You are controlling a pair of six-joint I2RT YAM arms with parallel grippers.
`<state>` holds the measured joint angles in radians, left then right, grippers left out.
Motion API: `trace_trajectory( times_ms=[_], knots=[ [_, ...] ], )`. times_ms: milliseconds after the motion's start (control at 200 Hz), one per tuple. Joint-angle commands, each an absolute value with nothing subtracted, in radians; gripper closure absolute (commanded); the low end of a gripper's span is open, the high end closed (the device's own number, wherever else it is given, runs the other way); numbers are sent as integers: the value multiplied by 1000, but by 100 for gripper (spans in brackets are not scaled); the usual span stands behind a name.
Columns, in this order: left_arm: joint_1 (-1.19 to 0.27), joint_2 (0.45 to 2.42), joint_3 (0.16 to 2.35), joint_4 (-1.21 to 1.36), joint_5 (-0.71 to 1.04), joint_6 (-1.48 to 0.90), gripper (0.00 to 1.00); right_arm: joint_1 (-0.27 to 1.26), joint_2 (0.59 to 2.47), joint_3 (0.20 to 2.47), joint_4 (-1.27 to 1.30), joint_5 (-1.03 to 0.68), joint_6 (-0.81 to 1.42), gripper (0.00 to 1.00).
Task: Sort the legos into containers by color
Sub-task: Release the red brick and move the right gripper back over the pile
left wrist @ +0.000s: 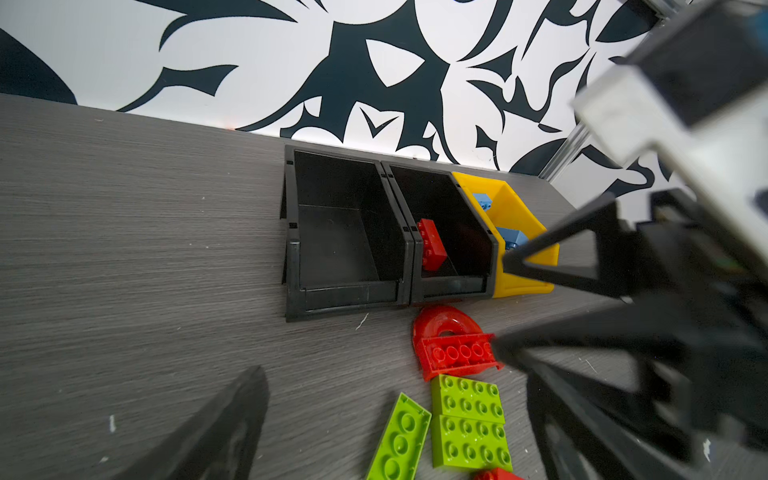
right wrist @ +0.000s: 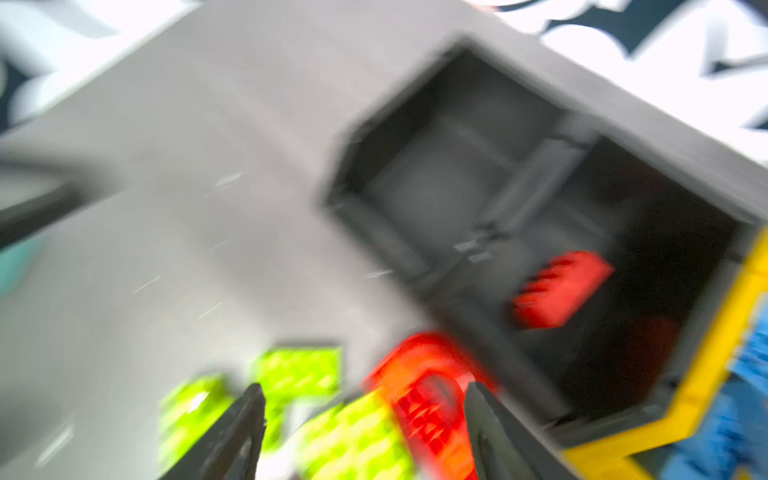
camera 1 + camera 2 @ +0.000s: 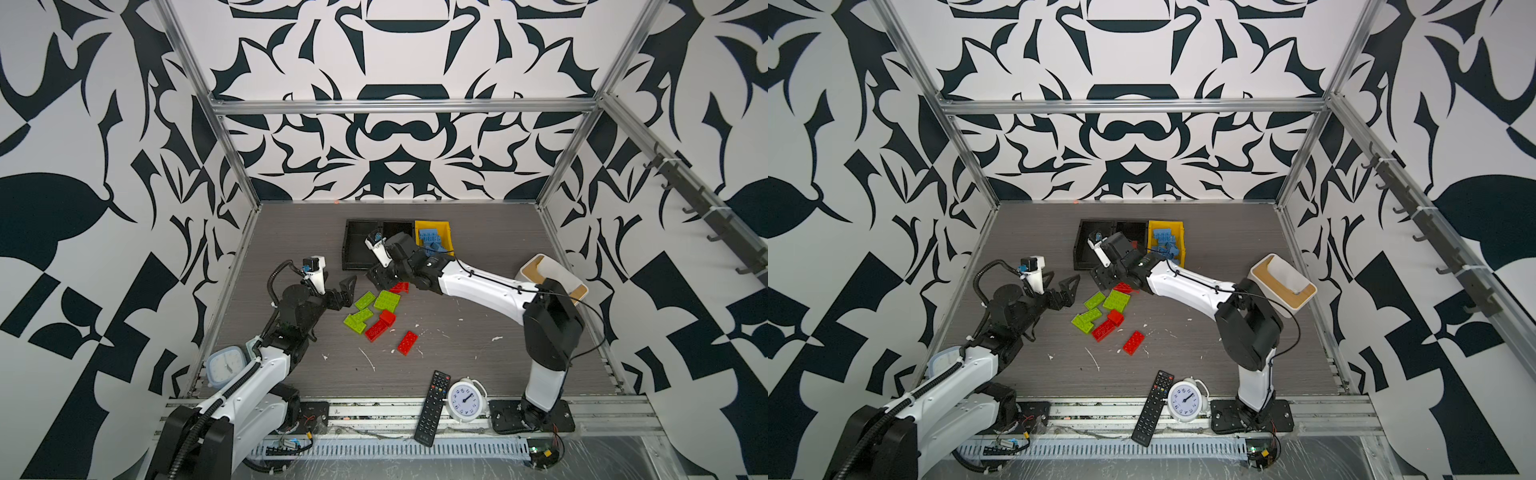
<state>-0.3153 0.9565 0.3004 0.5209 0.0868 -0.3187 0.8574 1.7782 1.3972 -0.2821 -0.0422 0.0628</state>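
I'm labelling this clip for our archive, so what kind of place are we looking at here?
Probably a robotics lab test cell, not a home: an aluminium frame with black-and-white patterned walls encloses a grey table, with two robot arms mounted at its front edge.

Left arm (image 3: 266, 374), right arm (image 3: 478, 286): white shells, black joint housings. Ribbed black hose (image 3: 271, 279) on left arm. Thin black cable (image 3: 494, 280) tied along right shell. Base plates (image 3: 505, 415) black, screwed. Wrist cameras (image 3: 316, 270) white with blue part. Left gripper (image 3: 352, 293), right gripper (image 2: 363, 388): black triangular truss fingers.
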Motion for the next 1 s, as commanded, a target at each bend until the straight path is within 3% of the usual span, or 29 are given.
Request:
trace_trajectory(
  times_ms=[0, 385, 995],
  knots=[
    [-314, 953, 299, 547, 82, -326, 1, 845, 1683, 1325, -446, -119, 13, 22],
    [-315, 952, 298, 542, 64, -316, 1, 899, 1493, 1191, -656, -60, 73, 21],
    [-315, 970, 299, 555, 66, -315, 1, 1024, 1603, 1108, -621, -19, 137, 19]
  ],
)
